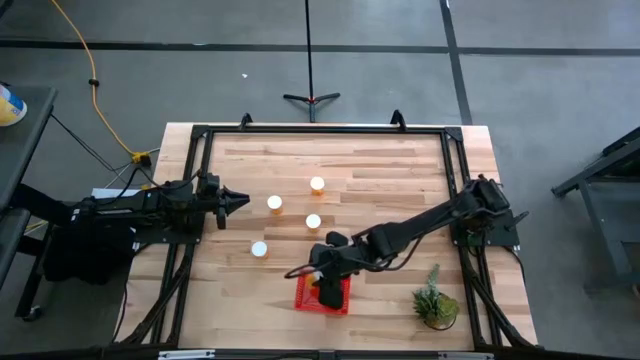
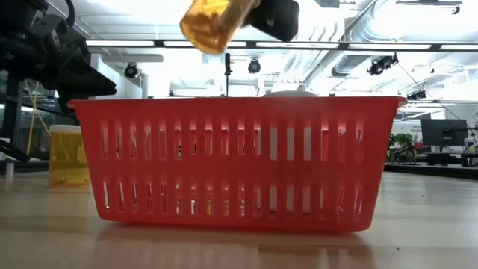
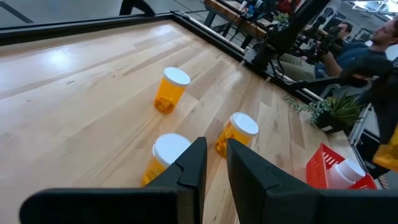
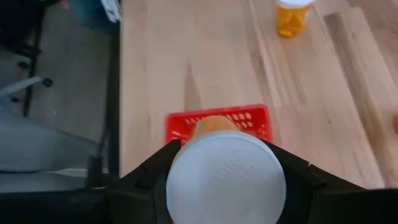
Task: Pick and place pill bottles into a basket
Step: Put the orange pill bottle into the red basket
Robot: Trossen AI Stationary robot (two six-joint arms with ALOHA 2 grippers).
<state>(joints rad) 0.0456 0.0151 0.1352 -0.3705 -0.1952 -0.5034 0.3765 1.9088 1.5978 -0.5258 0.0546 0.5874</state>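
The red mesh basket [image 1: 322, 295] stands near the table's front edge, and it also shows in the low view [image 2: 239, 161]. My right gripper [image 1: 326, 283] is above it, shut on an amber pill bottle [image 2: 215, 24] with a white cap [image 4: 227, 177]. One bottle [image 3: 344, 172] lies inside the basket. Several bottles stand upright on their bases on the wood [image 1: 274, 203] [image 1: 317, 184] [image 1: 313, 221] [image 1: 259, 249]. My left gripper [image 1: 240, 200] hovers at the table's left, beside the nearest bottle [image 3: 166, 155], its fingers nearly together and empty. My right gripper pinches the bottle at its cap end [image 4: 227, 177] between its two fingers, one on each side. The fingers slant downward from the table's right, along the bottle, with the cap toward the wrist. The bottle is lifted clear and tilted, its amber base [image 2: 205, 33] lowest, above the basket's opening.
A small green potted plant [image 1: 436, 303] stands right of the basket near the front edge. A black frame [image 1: 320, 128] runs around the wooden top. People sit beyond the table in the left wrist view [image 3: 367, 50].
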